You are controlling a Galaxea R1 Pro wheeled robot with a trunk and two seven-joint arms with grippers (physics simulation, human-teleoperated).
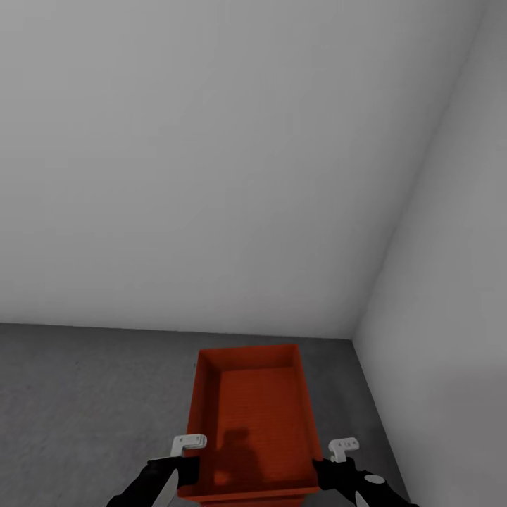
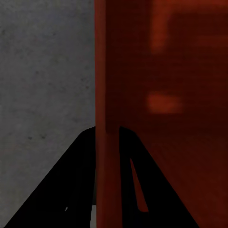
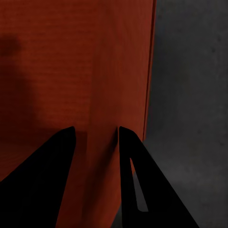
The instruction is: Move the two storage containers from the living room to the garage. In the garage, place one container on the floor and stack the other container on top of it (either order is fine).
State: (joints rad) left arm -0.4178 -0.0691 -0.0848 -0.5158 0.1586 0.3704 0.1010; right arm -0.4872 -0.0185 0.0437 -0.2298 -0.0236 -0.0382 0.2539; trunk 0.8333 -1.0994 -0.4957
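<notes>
One red-orange open-top storage container point(image 1: 252, 415) lies lengthwise in front of me over the garage's dark grey concrete floor point(image 1: 84, 401). I cannot tell whether it touches the floor. My left gripper point(image 1: 191, 465) is shut on its left long wall near the near end. In the left wrist view, both black fingers point(image 2: 76, 180) straddle that thin wall point(image 2: 107, 85). My right gripper point(image 1: 322, 463) is partly open at the right long wall. In the right wrist view, that wall's rim runs to the right of both fingertips point(image 3: 137, 171), and both fingertips are inside the bin.
A plain white-grey wall point(image 1: 211, 176) stands just beyond the container's far end. A second wall point(image 1: 451, 317) meets it in a corner at the right. Open concrete stretches to the left of the bin.
</notes>
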